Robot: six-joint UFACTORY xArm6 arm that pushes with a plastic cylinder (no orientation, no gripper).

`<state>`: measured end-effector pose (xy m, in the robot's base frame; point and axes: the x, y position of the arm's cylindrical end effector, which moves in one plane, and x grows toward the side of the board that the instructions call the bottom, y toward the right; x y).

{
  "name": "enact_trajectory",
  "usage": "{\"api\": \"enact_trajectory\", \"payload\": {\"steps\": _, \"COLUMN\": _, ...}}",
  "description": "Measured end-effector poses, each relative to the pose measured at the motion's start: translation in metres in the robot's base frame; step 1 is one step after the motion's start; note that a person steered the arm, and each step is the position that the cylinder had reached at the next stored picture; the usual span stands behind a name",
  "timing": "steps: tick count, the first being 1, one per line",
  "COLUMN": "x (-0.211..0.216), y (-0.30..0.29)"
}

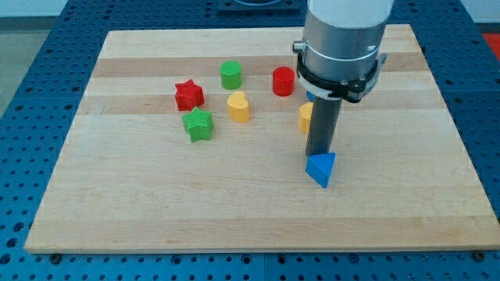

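Resting on blue pegboard (31,47), pale wooden board (234,211), coloured blocks scattered

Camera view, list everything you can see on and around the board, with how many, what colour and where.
Wooden board: one, light wood, fills most of the view.
Perforated surface: blue, around the board.
Red star block: one, left of centre.
Green star block: one, just below the red star.
Green cylinder: one, upper middle.
Yellow heart block: one, below the green cylinder.
Red cylinder: one, left of the arm.
Yellow block: one, partly hidden behind the rod.
Blue triangular block: one, right of centre.
My tip: dark rod end, at the blue block's top edge.
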<state>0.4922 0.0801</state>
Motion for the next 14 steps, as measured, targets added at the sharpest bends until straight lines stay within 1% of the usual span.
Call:
{"api": "enact_trajectory", "payload": {"steps": 1, "x": 0.009, "y": -0.004}}
{"api": "enact_trajectory", "payload": {"steps": 3, "x": 0.044, "y": -0.011}}
{"api": "enact_trajectory", "payload": {"steps": 4, "x": 0.047, "y": -0.038}}
{"api": "enact_trajectory", "payload": {"steps": 5, "x": 0.061, "y": -0.054}}
{"api": "enact_trajectory", "payload": {"steps": 6, "x": 0.077, "y": -0.054}}
{"api": "enact_trajectory", "payload": {"steps": 7, "x": 0.077, "y": -0.049}}
{"api": "enact_trajectory", "payload": {"steps": 8, "x": 0.077, "y": -0.003}}
{"api": "enact_trajectory", "payload": {"steps": 9, "x": 0.074, "y": 0.028}}
{"api": "enact_trajectory", "payload": {"steps": 10, "x": 0.074, "y": 0.033}}
{"api": "enact_trajectory", "payload": {"steps": 11, "x": 0.057, "y": 0.023}}
{"api": "enact_trajectory", "payload": {"steps": 13, "x": -0.036, "y": -0.036}}
{"api": "enact_trajectory", "payload": {"steps": 14, "x": -0.048, "y": -0.043}}
